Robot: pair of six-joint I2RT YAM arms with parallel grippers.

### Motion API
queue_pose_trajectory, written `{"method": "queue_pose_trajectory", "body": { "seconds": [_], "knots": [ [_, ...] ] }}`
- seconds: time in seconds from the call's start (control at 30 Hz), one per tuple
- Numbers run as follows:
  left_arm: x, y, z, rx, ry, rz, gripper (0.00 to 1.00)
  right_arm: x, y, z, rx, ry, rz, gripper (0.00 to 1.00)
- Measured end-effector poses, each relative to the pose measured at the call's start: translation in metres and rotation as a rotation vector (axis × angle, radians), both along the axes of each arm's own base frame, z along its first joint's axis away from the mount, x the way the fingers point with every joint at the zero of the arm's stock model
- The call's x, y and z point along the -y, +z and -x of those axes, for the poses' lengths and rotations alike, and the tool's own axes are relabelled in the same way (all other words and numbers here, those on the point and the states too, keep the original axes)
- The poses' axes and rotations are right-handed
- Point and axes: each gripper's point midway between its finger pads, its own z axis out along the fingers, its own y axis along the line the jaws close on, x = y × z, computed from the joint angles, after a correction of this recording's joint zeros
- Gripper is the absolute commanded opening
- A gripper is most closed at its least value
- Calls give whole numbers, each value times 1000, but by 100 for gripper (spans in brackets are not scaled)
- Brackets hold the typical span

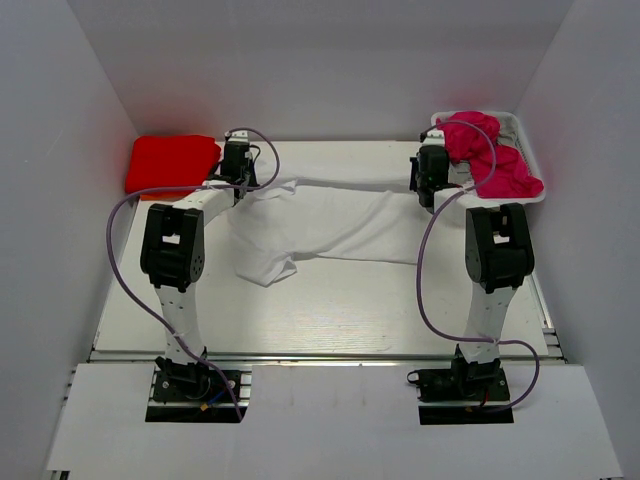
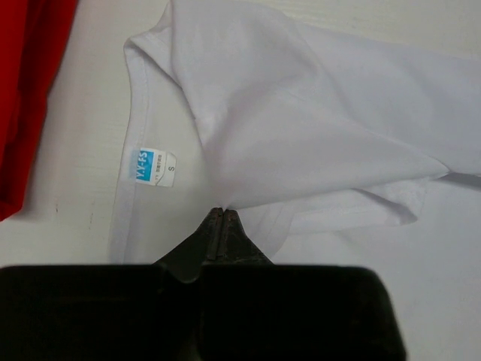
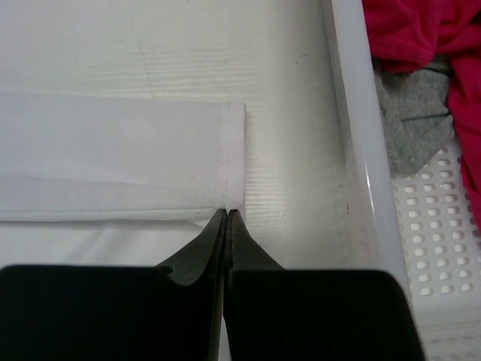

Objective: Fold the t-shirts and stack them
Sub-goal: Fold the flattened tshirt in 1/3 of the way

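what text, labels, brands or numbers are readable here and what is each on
"S": on the white part of the neck label of the white t-shirt.
Blue part of that label: white lettering, too blurred to read.
Tiny print by the "S": too small.
No other text visible.

table (image 1: 330, 310): pale top, faint wood grain. On it, mid: white t-shirt (image 1: 330, 225), stretched L-R in long band, lower left part bunched w/ crumpled corner. neck label (image 2: 150, 164) blue/white, face up, nr left end. Far left corner: red t-shirt (image 1: 172, 163), folded flat, just beside white one, not touching. Far right corner: basket (image 3: 353, 135), white plastic, perforated floor, nr shirt's hem end.
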Motion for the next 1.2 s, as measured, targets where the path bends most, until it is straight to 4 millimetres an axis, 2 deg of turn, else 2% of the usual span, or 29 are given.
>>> {"method": "queue_pose_trajectory", "body": {
  "seconds": [0.07,0.13,0.23,0.27,0.33,0.37,0.47,0.53,0.57,0.6,0.63,0.67,0.7,0.73,0.83,0.97,1.1,1.17,1.2],
  "knots": [
    [0,-4,4,-23,5,2,0,1,-6,4,-17,-3,-2,2],
    [-1,-8,8,-50,9,1,5,1,-13,11,-40,-8,-6,4],
    [-1,-13,12,-86,13,1,19,2,-20,16,-62,-14,-11,13],
    [-1,-16,14,-99,12,2,24,2,-21,17,-68,-16,-12,19],
    [-1,-22,18,-124,13,6,29,3,-23,18,-75,-26,-20,25],
    [-1,-24,20,-134,12,5,35,3,-23,19,-78,-31,-24,33],
    [-2,-31,25,-161,16,3,42,3,-24,22,-89,-38,-33,41],
    [-3,-35,30,-179,15,-3,55,2,-20,24,-92,-37,-38,43],
    [-3,-37,31,-186,16,-3,62,1,-17,25,-91,-31,-46,49],
    [-3,-38,33,-192,16,-4,75,-1,-11,25,-84,-25,-54,52],
    [-3,-38,34,-198,12,-5,82,-3,-5,25,-75,-16,-65,56],
    [-3,-37,35,-201,15,2,99,-7,6,25,-55,4,-79,64],
    [-2,-35,36,-200,8,0,100,-10,14,25,-43,21,-94,68],
    [-1,-32,36,-199,0,6,100,-15,20,26,-37,47,-106,81],
    [6,-15,30,-168,-26,27,100,-29,38,25,-12,117,-149,90],
    [25,26,5,-76,-102,90,100,-50,53,21,-4,213,-203,90],
    [53,71,-35,45,-207,161,100,-67,62,7,11,285,-249,90],
    [67,78,-49,79,-265,196,100,-74,58,2,3,304,-269,90],
    [71,74,-52,77,-285,207,100,-75,52,0,-8,307,-276,90]
  ]
}}
